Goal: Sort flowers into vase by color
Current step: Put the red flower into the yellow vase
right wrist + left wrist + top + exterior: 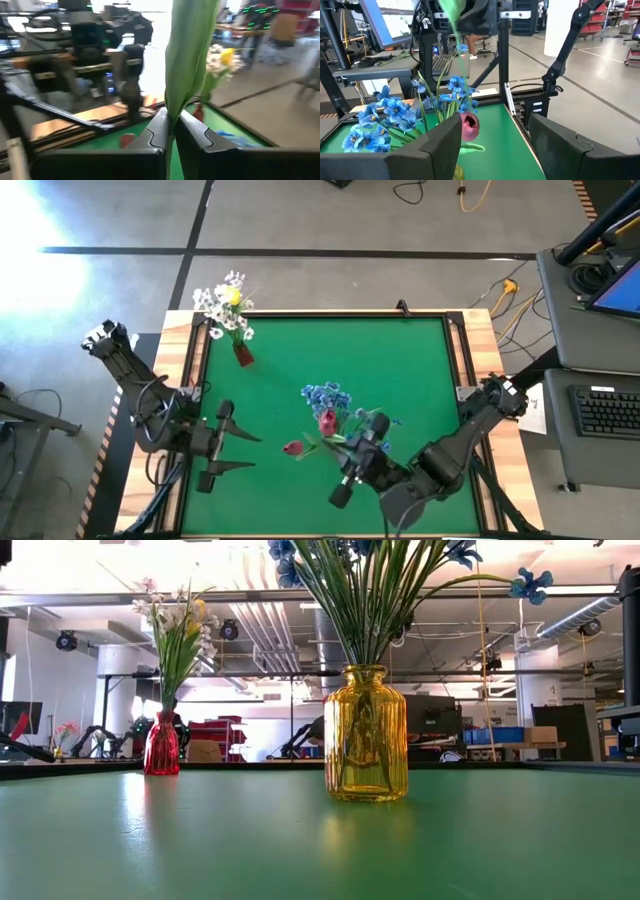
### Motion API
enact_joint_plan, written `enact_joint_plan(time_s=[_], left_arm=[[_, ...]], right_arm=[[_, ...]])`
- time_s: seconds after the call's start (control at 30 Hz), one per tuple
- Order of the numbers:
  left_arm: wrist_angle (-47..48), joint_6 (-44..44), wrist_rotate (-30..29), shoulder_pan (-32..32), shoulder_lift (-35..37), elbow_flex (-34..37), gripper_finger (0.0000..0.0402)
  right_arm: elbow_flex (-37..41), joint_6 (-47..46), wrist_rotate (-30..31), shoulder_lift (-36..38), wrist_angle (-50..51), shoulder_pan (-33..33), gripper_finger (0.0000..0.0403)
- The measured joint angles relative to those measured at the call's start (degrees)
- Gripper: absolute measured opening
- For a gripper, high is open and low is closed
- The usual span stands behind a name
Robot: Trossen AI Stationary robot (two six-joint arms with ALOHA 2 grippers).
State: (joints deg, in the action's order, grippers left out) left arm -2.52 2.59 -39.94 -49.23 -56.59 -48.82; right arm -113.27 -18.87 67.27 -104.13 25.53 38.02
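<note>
A yellow glass vase stands mid-table and holds blue flowers and one red-pink tulip. A red vase at the far left corner holds white sprays and a yellow tulip. My right gripper hovers just near of the yellow vase, shut on a second red-pink tulip. My left gripper waits open near the table's left edge, pointing at the yellow vase. Neither gripper shows in the low view. My right gripper pinches the tulip's green stem and leaf between its two fingers. The leaf stands out past the fingertips. The bloom lies out to the gripper's left, above the green table. The flower looks lifted clear.
The green table top is bare to the right of and beyond the yellow vase. Wooden rails frame the mat. A desk with a keyboard stands off to the right. The blue blooms spread mostly toward the far side of the table.
</note>
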Motion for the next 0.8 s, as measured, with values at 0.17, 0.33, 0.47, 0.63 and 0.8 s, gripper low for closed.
enact_joint_plan(time_s=[0.17, 0.33, 0.47, 0.63, 0.8], left_arm=[[0.02, -0.02, -0.02, -0.02, 0.5, 0.0, 0.0215], [0.06, -0.04, -0.02, -0.02, 0.49, 0.04, 0.0215], [0.12, -0.07, -0.02, -0.02, 0.49, 0.07, 0.0215], [0.14, -0.09, -0.07, -0.02, 0.49, 0.07, 0.0215], [0.17, -0.11, -0.09, -0.02, 0.49, 0.09, 0.0215]], right_arm=[[0.04, -2.17, 2.15, -0.01, 4.08, -1.22, 0.0017], [0.38, -2.19, 1.57, -0.01, 6.0, -2.84, 0.0017], [2.7, -3.68, 1.75, -0.01, 5.78, -3.17, 0.0017], [6.98, -8.04, 4.73, -0.06, 5.49, -3.17, 0.0017], [10.46, -12.06, 4.99, -0.14, 5.41, -3.21, 0.0017]])
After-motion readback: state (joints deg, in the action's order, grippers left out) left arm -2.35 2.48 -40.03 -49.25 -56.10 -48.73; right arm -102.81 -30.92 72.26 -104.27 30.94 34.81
